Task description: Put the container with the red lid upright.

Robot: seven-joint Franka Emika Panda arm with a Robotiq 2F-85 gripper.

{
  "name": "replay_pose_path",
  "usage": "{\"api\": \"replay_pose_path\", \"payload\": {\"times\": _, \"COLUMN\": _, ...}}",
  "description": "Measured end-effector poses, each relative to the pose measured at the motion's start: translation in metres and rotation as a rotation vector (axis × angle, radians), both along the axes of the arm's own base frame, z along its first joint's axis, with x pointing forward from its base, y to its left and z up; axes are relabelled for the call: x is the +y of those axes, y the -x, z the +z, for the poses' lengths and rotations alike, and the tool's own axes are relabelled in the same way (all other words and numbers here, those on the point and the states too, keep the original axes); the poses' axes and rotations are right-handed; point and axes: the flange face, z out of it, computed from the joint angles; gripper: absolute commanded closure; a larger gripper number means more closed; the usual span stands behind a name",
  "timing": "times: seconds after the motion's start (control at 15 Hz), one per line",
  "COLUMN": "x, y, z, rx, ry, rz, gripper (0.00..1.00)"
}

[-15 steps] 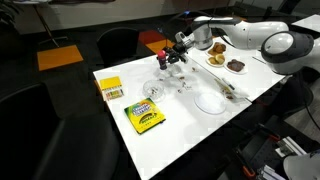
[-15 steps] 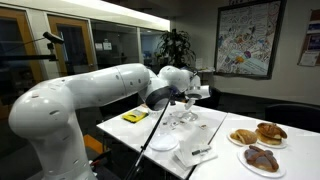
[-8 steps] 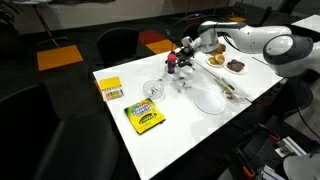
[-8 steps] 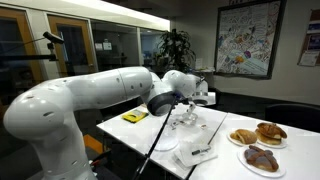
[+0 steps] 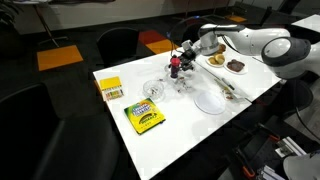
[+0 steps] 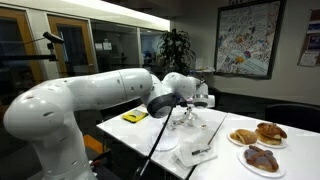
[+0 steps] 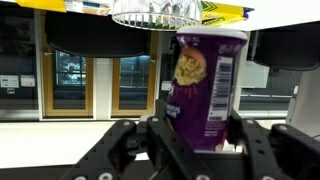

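Beneath the hand (image 5: 177, 63) spreads the white worktop (image 5: 190, 130), and behind the hand the bulky white arm (image 6: 90, 100) fills much of an exterior view. A round white plate (image 5: 210, 101) lies near the hand, toward the worktop's front edge. The yellow-green crayon box (image 5: 145, 118) lies well apart from the hand, with the clear round bowl (image 5: 152, 92) between the two. The hand's fingers (image 7: 165, 132) are closed in on the container with the red lid (image 7: 205, 85), one on each side of its body, so the container sits directly between them. In the wrist view its purple label and barcode face the camera. In an exterior view the container is a small dark shape with a red spot at the hand's tip, too small to show whether it is tilted or touches the worktop.
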Motion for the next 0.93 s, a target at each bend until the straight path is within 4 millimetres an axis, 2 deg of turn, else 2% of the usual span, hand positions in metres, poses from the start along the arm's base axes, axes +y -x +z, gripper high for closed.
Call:
{"api": "replay_pose_path", "payload": {"times": 0.27, "x": 0.014, "y": 0.002, "z": -0.009, "rx": 0.021, "ry": 0.023, "rz": 0.032, "gripper": 0.71}}
{"api": "replay_pose_path", "payload": {"times": 0.67, "x": 0.042, "y": 0.018, "z": -0.032, "rx": 0.099, "ry": 0.021, "rz": 0.129, "gripper": 0.71}}
{"api": "replay_pose_path", "payload": {"times": 0.93, "x": 0.059, "y": 0.023, "z": -0.040, "rx": 0.124, "ry": 0.045, "rz": 0.179, "gripper": 0.71}}
